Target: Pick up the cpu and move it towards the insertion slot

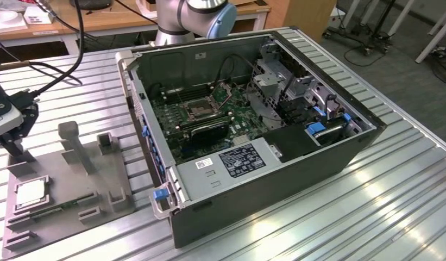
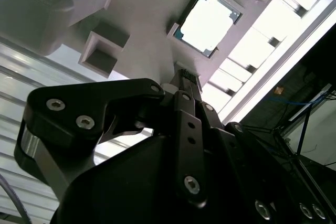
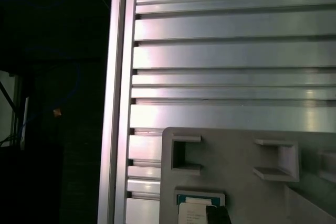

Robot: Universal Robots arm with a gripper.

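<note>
Exterior view: claw (image 1: 16,148) hovers, grip cannot tell; cpu (image 1: 31,193) at its 5 o'clock, nested in tray (image 1: 60,187), likely squared for pickup.

Ribbed alu tabletop (image 1: 396,179) carries it all; I see its slats in the first wrist view too (image 3: 236,51). Grey fixture plate (image 1: 70,182) lies flat at the exterior view's left, w/ an upright post (image 1: 72,142) and small U-brackets (image 3: 184,153). Green RAM stick (image 1: 60,209) stands on edge on the plate. Open PC case (image 1: 281,179) sits just beside the plate, on the exterior view's right: silver PSU (image 1: 230,163) w/ label, blue latch (image 1: 162,194) at its corner. Black cables (image 1: 49,76) trail over the tabletop. Wooden desk (image 1: 107,22) in bkgd.
</note>
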